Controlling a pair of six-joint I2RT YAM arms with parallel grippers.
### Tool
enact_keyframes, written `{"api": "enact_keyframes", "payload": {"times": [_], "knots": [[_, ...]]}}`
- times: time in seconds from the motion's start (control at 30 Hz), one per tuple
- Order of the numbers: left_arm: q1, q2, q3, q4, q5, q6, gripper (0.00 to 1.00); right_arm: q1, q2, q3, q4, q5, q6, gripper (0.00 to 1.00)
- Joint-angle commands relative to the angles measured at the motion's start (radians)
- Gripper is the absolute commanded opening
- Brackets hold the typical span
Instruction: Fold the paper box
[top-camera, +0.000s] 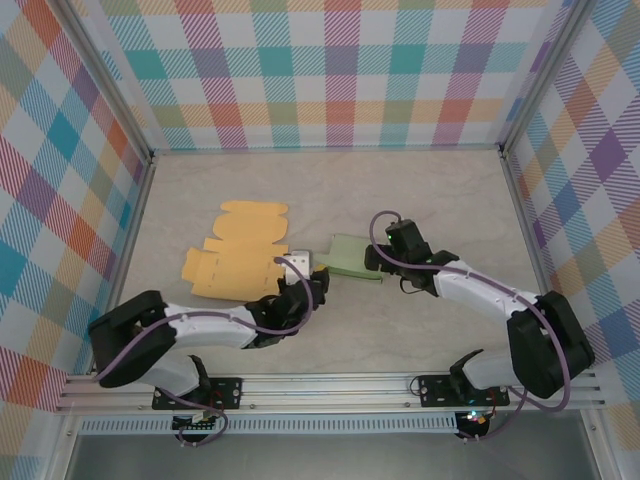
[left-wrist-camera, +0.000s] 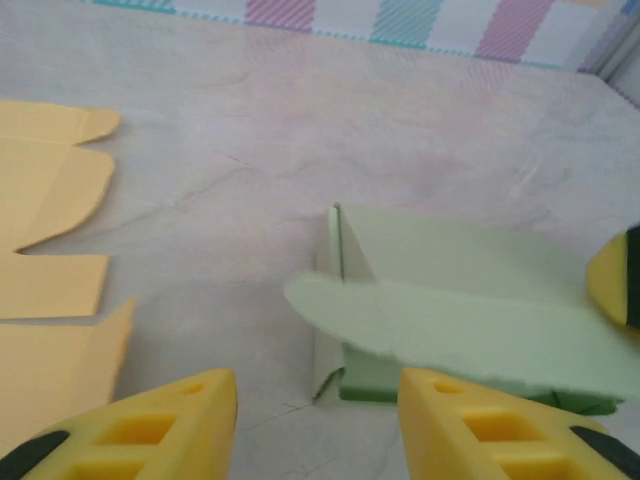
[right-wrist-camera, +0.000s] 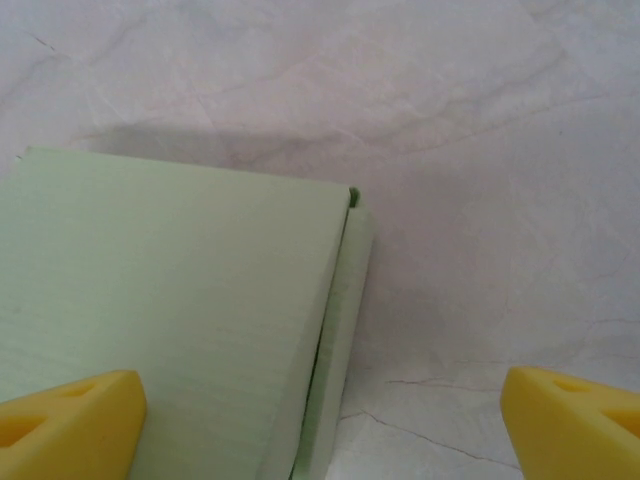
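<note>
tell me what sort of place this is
Probably a robot test cell: a pale marble-patterned tabletop walled by colourful plaid panels, two robot arms bolted to a metal rail at its near edge, and a flat orange cardboard blank beside a light green paper box.

Pale green paper box (top-camera: 352, 258), partly folded, lies low near the centre of the scene. Its top panel is flat and smooth, with a narrow side wall (right-wrist-camera: 340, 330) folded down along one edge. One rounded flap (left-wrist-camera: 450, 330) hangs loose over the near side. Orange box blank (top-camera: 240, 258) lies flat and unfolded to the left, tabs spread.
</note>
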Motion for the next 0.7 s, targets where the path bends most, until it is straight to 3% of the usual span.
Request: {"api": "enact_keyframes", "payload": {"times": [0.0, 0.13, 0.27, 0.53, 0.67], "knots": [[-0.009, -0.101, -0.014, -0.192, -0.069, -0.112, 0.52, -0.007, 0.024, -0.04, 0.047, -0.017, 0.019, 0.92], [0.01, -0.17, 0.049, -0.389, -0.08, -0.138, 0.72, -0.007, 0.043, -0.073, 0.073, -0.024, 0.025, 0.92], [0.08, -0.123, 0.156, -0.535, 0.017, -0.121, 0.99, -0.008, 0.049, -0.09, 0.084, -0.031, 0.022, 0.93], [0.16, 0.158, 0.382, -0.584, 0.195, -0.025, 1.0, -0.007, 0.045, -0.079, 0.054, -0.039, -0.01, 0.98], [0.182, 0.324, 0.502, -0.624, 0.209, -0.01, 1.0, -0.007, 0.026, -0.071, 0.02, -0.037, -0.027, 1.0]]}}
